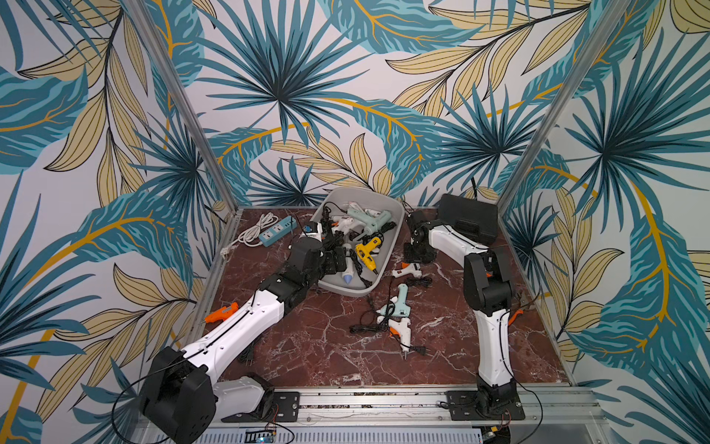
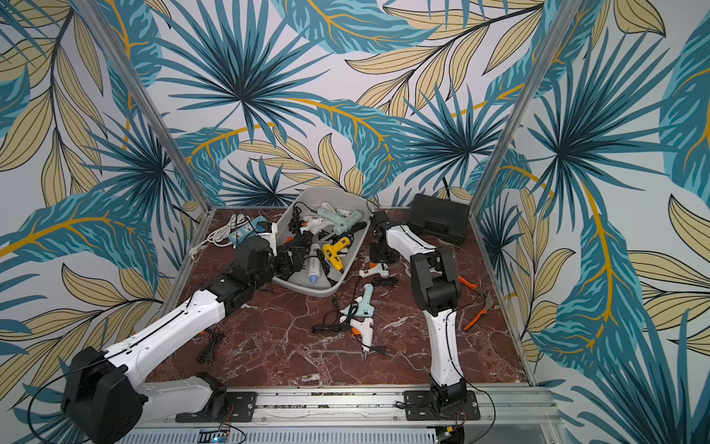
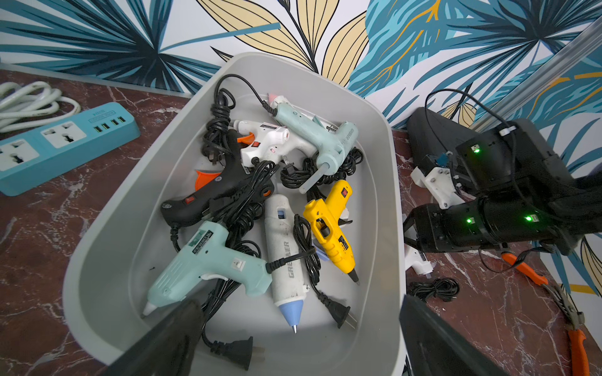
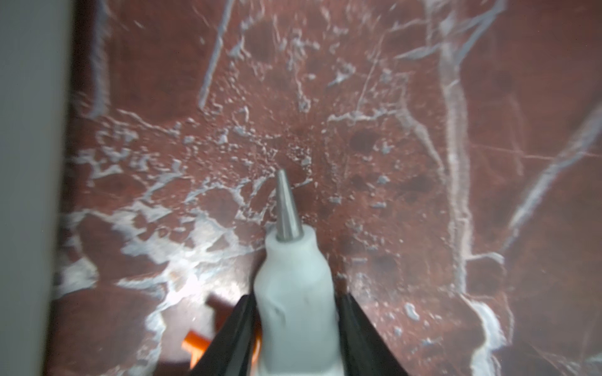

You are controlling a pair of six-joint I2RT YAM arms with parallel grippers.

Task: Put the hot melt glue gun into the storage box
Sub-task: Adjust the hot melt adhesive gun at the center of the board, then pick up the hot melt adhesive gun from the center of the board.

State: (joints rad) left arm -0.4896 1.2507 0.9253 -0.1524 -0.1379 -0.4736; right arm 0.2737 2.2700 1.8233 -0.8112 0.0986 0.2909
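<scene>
Left claw (image 3: 298,302): spread wide, empty, over large light-grey plastic storage box (image 3: 107,267).
Right claw (image 4: 296,298): part open around barrel of white hot melt glue gun (image 4: 294,260).
Gun: on red marble counter (image 1: 307,346), beside box.

Matt grey plastic storage box (image 3: 97,276) on glossy marble-patterned table (image 1: 307,346)

Glue guns (image 3: 330,228) inside storage box (image 3: 104,260)

Top views high, sharing whole table (image 1: 326,346), wrist views close, downward
</scene>
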